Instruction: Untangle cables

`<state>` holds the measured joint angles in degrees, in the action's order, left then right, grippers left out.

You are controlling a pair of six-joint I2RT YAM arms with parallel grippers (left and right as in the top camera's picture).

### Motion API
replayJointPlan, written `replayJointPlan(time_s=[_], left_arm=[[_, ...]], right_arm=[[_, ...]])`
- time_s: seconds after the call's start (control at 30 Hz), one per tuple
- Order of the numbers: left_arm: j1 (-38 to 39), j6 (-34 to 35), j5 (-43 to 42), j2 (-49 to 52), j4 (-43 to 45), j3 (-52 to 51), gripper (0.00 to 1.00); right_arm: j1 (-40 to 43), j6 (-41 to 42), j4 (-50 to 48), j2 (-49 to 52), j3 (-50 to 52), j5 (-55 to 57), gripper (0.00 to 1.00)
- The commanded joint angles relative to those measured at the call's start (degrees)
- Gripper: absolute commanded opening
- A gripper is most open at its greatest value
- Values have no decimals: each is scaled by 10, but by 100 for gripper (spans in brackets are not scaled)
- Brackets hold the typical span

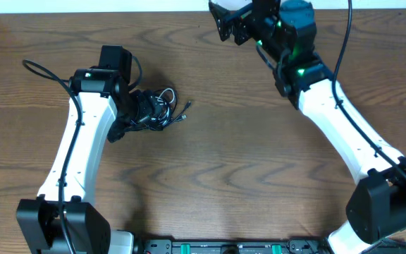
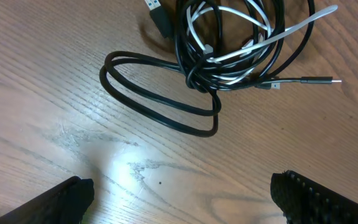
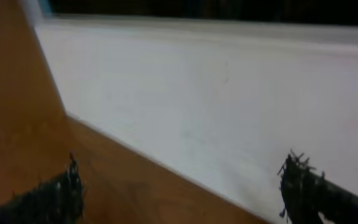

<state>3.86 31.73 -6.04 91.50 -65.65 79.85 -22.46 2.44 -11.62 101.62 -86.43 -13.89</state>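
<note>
Tangled black and white cables (image 2: 199,67) loose on wooden table (image 1: 245,169)

Bright even light; glare on table (image 2: 114,171); cables (image 2: 194,73) sharp; right wrist view blurred.

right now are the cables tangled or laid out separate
Tangled. The left wrist view shows the cables wound through each other in one bundle, the white cable threaded through the rest; overhead shows one clump.

Brown wood-grain table (image 1: 245,162), tangled black and white cables (image 1: 159,107) lying on it, left of centre
</note>
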Motion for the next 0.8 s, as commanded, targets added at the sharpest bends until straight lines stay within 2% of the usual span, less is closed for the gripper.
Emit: replayJointPlan(time_s=[0.0, 0.2, 0.43, 0.7, 0.77], left_arm=[[-1, 1, 6, -2, -3, 6, 98], [-1, 1, 6, -2, -3, 6, 98], [-1, 1, 6, -2, -3, 6, 98], [-1, 1, 6, -2, -3, 6, 98], [-1, 1, 6, -2, -3, 6, 98]], right_arm=[[3, -28, 30, -5, -44, -17, 99], [3, -27, 52, -5, -64, -20, 99], [3, -42, 146, -1, -74, -52, 99], [3, -42, 198, 47, -73, -52, 99], [3, -42, 232, 55, -73, -52, 90]])
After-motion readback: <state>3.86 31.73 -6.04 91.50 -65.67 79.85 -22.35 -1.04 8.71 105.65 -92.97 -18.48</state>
